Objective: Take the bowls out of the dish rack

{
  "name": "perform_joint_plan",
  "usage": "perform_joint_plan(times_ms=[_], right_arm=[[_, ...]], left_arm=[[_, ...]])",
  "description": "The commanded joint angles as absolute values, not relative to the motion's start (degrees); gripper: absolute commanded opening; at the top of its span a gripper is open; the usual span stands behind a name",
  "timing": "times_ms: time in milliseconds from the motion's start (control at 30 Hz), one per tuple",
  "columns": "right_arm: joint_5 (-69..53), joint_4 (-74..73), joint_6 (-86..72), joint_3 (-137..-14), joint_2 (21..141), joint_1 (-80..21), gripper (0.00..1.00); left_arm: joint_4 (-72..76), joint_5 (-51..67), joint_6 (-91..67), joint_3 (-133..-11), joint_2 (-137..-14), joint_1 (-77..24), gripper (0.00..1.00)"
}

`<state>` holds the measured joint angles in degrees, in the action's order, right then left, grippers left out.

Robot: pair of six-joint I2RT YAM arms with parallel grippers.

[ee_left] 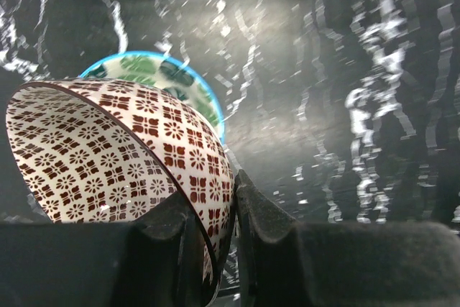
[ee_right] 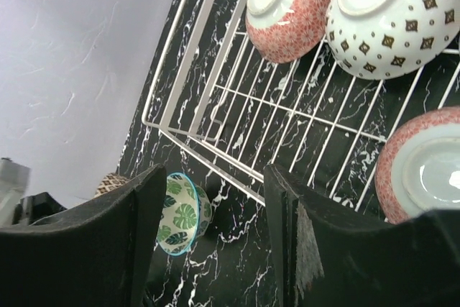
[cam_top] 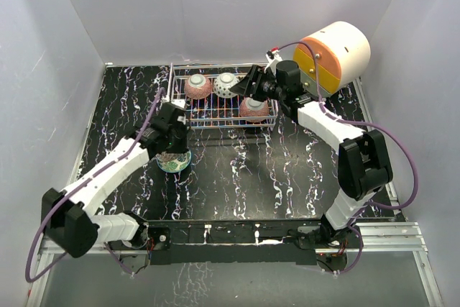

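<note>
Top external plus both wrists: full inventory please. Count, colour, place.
table: 1, black with white veining, under everything
dish rack: 1, white wire, far centre of table
pink bowls: 2, upside down in rack, one far left, the other near right
white bowl: 1, brown diamonds, upside down in rack, far middle
green leaf bowl: 1, blue rim, on table in front of rack's left end
dark red patterned bowl: 1, white ground, held by its rim above the green leaf bowl
drawer unit: 1, white, orange and yellow cylinder, far right
left fingers: black, shut on the dark red patterned bowl's rim
right fingers: black, open, over the rack
</note>
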<state>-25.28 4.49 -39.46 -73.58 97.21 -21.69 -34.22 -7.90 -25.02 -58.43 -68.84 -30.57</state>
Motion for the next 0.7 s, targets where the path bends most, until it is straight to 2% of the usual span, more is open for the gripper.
perform_joint_plan(times_ms=[0,467,667], right_arm=[[-24.45,6.68,-37.9,-72.38,93.78,-21.52,0.59],[-25.19,5.89,-36.27,-69.96,92.0,-19.83,0.59],[-25.87,5.89,-36.05,-68.62,91.25,-19.23,0.6]], left_arm=[[-43.28,-18.73,-21.81,-63.07,-73.1,-34.13,0.0],[-41.53,-18.32,-20.45,-60.41,-83.05,-36.21,0.0],[-41.82,-21.64,-19.18,-60.99,-88.47,-36.26,0.0]])
